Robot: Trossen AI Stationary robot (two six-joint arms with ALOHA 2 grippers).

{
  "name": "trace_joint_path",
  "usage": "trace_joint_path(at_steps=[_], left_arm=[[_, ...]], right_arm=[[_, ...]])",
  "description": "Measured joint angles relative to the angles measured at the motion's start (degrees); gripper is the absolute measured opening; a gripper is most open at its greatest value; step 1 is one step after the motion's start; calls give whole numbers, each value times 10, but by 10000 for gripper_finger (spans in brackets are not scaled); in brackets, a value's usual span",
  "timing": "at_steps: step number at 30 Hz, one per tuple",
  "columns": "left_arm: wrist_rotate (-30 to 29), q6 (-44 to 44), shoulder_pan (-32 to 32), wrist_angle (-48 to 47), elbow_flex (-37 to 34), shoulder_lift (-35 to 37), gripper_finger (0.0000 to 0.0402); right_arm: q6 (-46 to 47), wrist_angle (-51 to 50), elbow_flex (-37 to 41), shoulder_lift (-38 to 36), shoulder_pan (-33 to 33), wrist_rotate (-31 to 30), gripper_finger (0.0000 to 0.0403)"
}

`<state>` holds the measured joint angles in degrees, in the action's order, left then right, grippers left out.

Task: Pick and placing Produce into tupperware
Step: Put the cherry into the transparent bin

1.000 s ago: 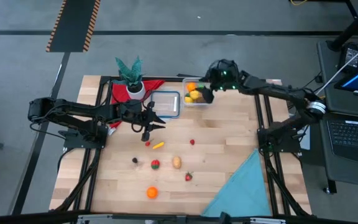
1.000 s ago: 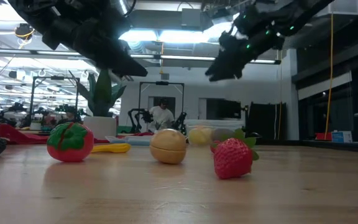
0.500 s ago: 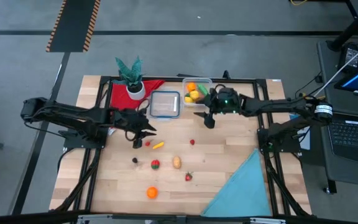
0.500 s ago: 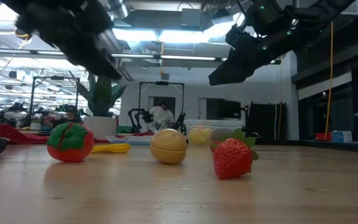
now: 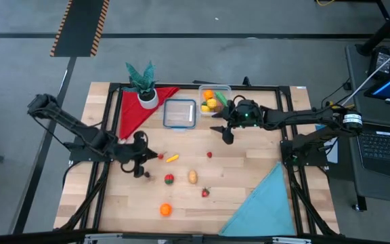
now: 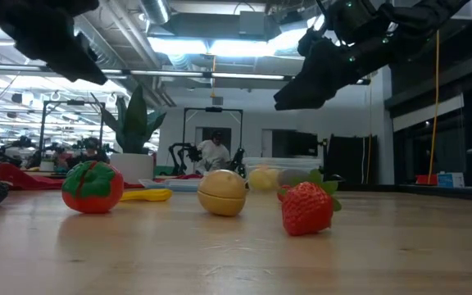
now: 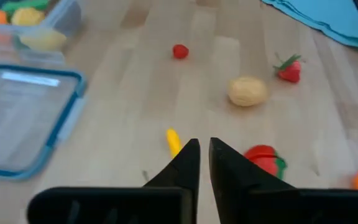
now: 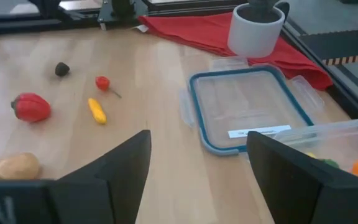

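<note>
Facing lid (image 8: pixel 248 112) (right wrist view only)

Lid (image 5: pixel 180 114) left of tupperware (image 5: pixel 213 100)

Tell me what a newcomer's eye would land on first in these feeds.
Probably the bright toy produce scattered over the middle of the wooden table: a red tomato, a tan potato, a strawberry and an orange. Next, the clear tub at the far edge, holding some orange and yellow pieces, with the blue-rimmed lid lying beside it. The left pincer hangs near the tomato, the right pincer open just below the tub.
</note>
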<state>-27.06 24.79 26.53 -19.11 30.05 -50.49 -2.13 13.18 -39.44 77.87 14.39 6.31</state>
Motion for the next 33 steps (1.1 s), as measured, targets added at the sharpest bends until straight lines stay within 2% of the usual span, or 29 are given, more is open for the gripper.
trace_joint_path(at_steps=[7,14,19,24,33], left_arm=[[-7,80,41,-3,0,-25,3],[-5,4,51,-3,0,-30,26],[-5,-2,44,-3,0,-30,44],[-6,6,34,-3,0,-30,85],[-1,5,29,-3,0,-30,194]], right_arm=[[19,0,0,0,-11,-8,266],[21,-1,0,0,-26,-8,266],[32,-1,0,0,-36,-9,266],[33,-1,0,0,-37,-9,266],[32,-1,0,0,-37,-9,266]])
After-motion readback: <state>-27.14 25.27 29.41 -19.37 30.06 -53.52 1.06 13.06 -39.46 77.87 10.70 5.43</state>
